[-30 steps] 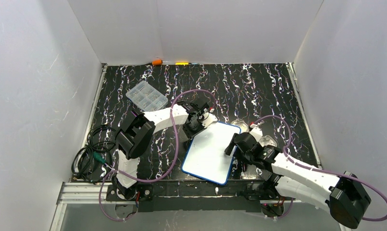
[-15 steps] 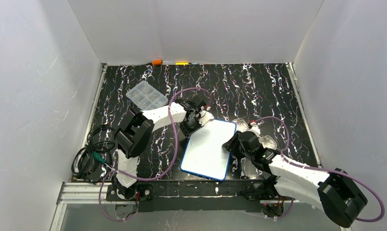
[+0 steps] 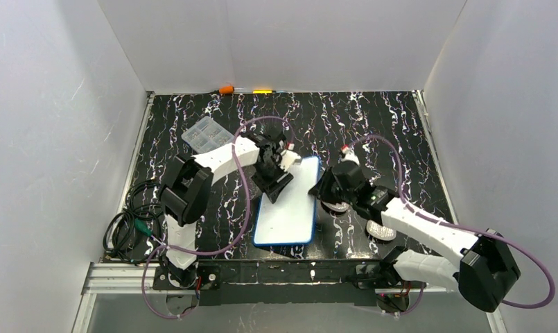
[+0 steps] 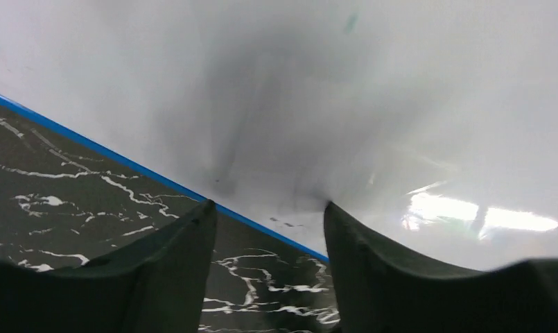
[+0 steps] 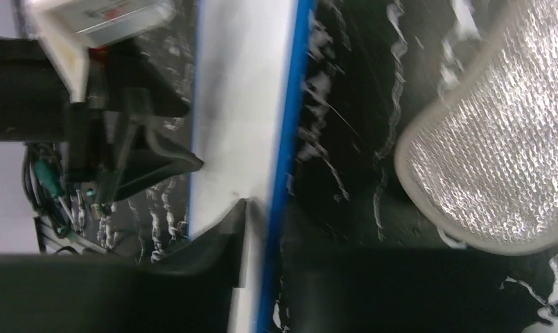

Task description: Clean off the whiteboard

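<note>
A coil of cables [image 3: 127,225] is seen beside the table's left edge, and a clear compartment box [image 3: 205,134] is found at ten o'clock from the whiteboard [image 3: 288,208]. The whiteboard is tilted over the marbled table [image 3: 373,132] at the near middle, its right side lifted, its long side pointed to about one o'clock, its face white but for a faint green fleck. The left gripper [image 3: 272,194] is set at its left rim, jaws moderately wide, the blue edge seen between the tips. The right gripper [image 3: 319,193] is placed at the right rim, at three o'clock, fingers narrow about the edge; whether the rim is pinched cannot be told through the blur. A grey oval pad [image 3: 381,230] is seen at four o'clock.
</note>
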Controlling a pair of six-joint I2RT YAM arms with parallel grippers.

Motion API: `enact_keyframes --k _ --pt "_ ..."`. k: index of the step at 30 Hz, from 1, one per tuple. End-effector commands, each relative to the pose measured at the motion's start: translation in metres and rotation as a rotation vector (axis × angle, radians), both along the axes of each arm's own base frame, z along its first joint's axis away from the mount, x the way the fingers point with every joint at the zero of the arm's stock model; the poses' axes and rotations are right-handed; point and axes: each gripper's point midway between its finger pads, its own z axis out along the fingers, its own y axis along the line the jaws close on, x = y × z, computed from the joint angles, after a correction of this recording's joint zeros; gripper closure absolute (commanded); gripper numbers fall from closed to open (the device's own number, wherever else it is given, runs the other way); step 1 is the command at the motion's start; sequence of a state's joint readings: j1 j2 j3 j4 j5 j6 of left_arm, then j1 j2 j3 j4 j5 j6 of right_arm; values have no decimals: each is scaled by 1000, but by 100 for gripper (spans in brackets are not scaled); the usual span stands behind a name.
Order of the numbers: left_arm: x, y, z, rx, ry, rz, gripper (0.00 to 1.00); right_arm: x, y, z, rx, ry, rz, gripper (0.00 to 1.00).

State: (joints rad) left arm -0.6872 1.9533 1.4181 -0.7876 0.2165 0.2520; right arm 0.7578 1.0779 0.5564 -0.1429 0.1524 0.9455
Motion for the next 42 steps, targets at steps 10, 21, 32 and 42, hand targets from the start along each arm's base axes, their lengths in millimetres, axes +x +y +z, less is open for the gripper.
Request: enact_keyframes --k 10,21,32,42 --pt "12 37 111 -368 10 237 34 41 83 160 106 -244 296 99" --pt "40 65 153 -471 -66 393 35 51 72 176 -485 -343 359 99" --pt "101 158 185 -459 -251 782 35 21 121 167 -911 -505 512 99" --pt "109 199 181 -468 -243 893 35 -35 182 105 -1195 -650 658 99"
